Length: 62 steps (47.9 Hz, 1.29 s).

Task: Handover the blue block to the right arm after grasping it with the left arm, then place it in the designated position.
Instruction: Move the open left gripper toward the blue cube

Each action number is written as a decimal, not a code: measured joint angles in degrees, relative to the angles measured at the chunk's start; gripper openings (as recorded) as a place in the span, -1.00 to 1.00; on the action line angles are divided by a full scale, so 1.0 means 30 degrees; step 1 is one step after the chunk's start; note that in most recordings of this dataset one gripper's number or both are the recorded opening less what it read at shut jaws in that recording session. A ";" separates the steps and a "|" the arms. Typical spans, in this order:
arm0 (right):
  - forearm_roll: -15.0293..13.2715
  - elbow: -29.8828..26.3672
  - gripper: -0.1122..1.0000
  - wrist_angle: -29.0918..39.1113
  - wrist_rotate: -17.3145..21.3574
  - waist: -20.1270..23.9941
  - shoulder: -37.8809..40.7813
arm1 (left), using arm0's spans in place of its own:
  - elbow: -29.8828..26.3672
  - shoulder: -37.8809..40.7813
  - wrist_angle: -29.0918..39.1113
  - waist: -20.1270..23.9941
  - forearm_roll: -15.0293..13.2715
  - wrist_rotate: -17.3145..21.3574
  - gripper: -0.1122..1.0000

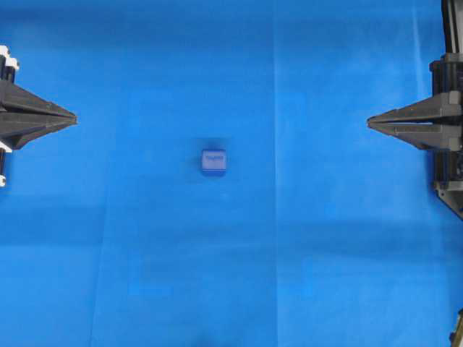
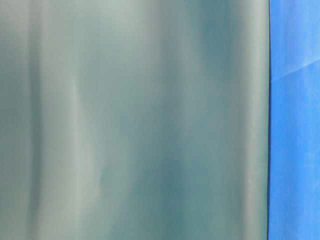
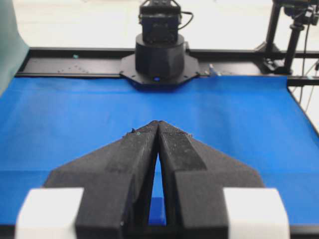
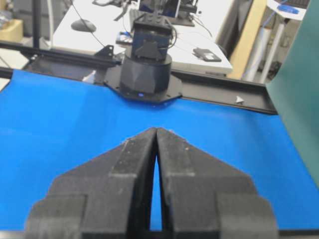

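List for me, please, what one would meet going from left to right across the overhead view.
Left claw, shut, at the left edge → bare blue cloth → blue block, near the middle → more bare cloth → right claw, shut, at the right edge.

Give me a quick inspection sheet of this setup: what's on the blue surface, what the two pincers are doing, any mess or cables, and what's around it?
Surface: blue cloth, creased, covering the table.
Job's things: blue block near the middle, resting alone; no marked spot seen on the cloth.
Clutter: nothing seen on the cloth.
Grippers: left pincer shut, empty, at the left edge; right pincer shut, empty, at the right edge; both far from the block.
Cables: a few behind the arm base, on the desk.
Surroundings: grey-green backdrop fills the table-level view; black frame rail borders the cloth.
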 measured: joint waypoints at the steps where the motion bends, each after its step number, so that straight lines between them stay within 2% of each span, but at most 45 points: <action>1: 0.0000 0.0000 -0.80 0.0000 0.0000 0.0000 0.0000 | 0.0000 0.0029 0.0000 0.0000 0.0000 0.0000 -0.77; 5: 0.0029 -0.0029 -0.89 0.0059 0.0059 0.0000 0.0029 | -0.0029 0.0000 -0.0029 0.0000 -0.0029 -0.0264 -0.77; 23: 0.0059 -0.0029 -0.88 0.0615 0.0088 0.0000 0.0059 | 0.0000 0.0264 -0.0410 0.0000 -0.0029 0.0000 -0.77; 27: 0.0059 -0.0029 -0.76 0.0645 0.0117 -0.0029 0.0059 | -0.0029 0.0352 -0.0645 0.0029 0.0000 0.0029 -0.77; 30: 0.0088 -0.0029 -0.57 0.0645 0.0117 -0.0059 0.0059 | 0.0000 0.0439 -0.0762 0.0088 -0.0029 0.0029 -0.75; 32: 0.0117 -0.0029 -0.41 0.0645 0.0146 -0.0059 0.0059 | -0.0029 0.0498 -0.0879 0.0088 0.0000 0.0000 -0.63; 35: 0.0322 -0.0029 -0.09 0.0645 0.0205 -0.0088 0.0059 | 0.0000 0.0586 -0.0967 0.0117 0.0000 -0.0088 -0.35; 43: 0.0674 -0.0029 0.75 0.0938 0.0352 -0.0117 0.0088 | -0.0029 0.0732 -0.1025 0.0117 0.0000 -0.0205 0.56; 46: 0.0732 -0.0029 0.92 0.0967 0.0352 -0.0146 0.0088 | 0.0000 0.0732 -0.1055 0.0117 -0.0029 -0.0264 0.78; 49: 0.0732 -0.0059 0.94 0.0996 0.0381 -0.0146 0.0117 | -0.0029 0.0762 -0.1025 0.0117 -0.0029 -0.0264 0.87; 62: 0.0791 -0.0088 0.95 0.1025 0.0381 -0.0146 0.0117 | -0.0176 0.1260 -0.1289 0.0146 -0.0029 -0.0322 0.85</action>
